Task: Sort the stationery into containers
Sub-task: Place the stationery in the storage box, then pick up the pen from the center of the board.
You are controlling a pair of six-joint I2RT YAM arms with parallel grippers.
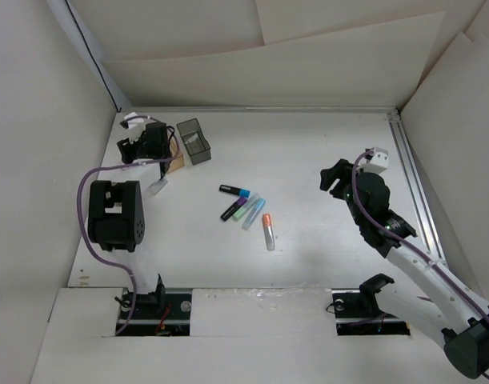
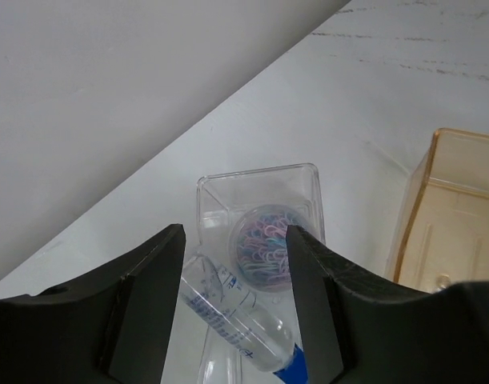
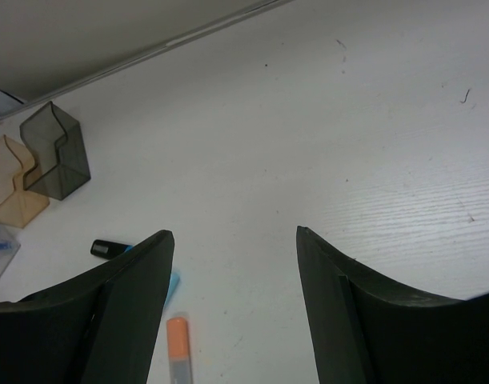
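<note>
The left gripper point(image 2: 234, 232) hangs with its jaws parted wider than the clear blue-capped tube point(image 2: 228, 310). The tube lies slanted just below them in the clear box point(image 2: 260, 172), its other end at 10 o'clock and its blue cap at 5 o'clock, and the amber box point(image 2: 456, 216) stands just beside at 3 o'clock. The right gripper point(image 3: 234, 240) is spread and empty above the table point(image 3: 372, 120), with the orange-capped pen point(image 3: 178, 340) at its 7 o'clock and the dark grey box point(image 3: 56, 152) well apart at 10 o'clock.
</note>
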